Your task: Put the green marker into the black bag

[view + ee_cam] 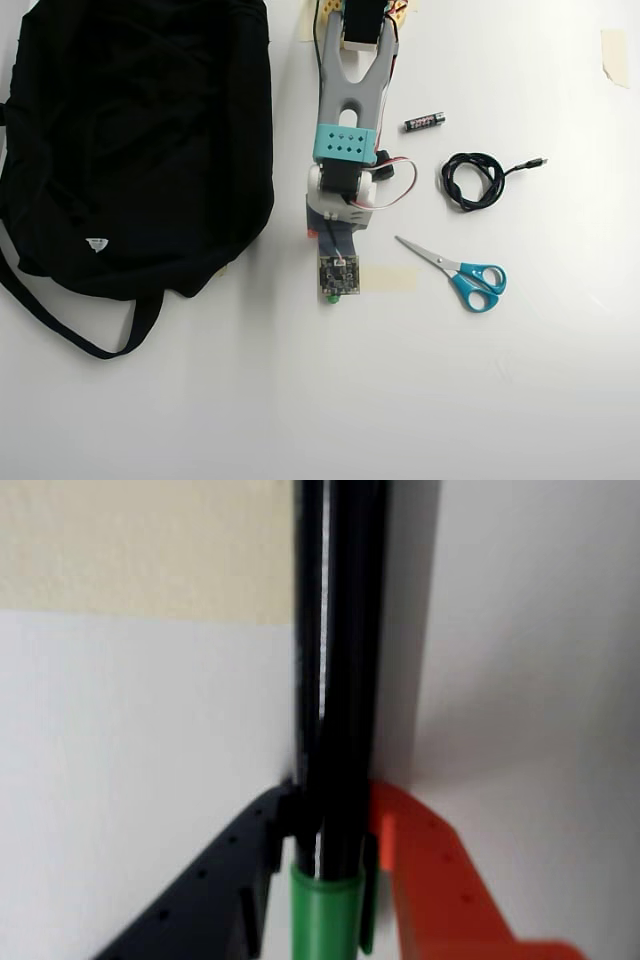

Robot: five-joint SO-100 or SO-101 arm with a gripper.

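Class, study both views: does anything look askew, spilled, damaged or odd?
Nothing is spilled or broken. One oddity: the green marker lies in the gripper, on the table, not lying loose like the scissors.

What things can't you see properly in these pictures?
- Marker: overhead view shows only a green speck under the arm.
- Gripper: overhead view hides it below the wrist camera; wrist view is blurry.
- Bag: left and top cut off overhead; its opening can't be made out.
- Battery: label too small to read.
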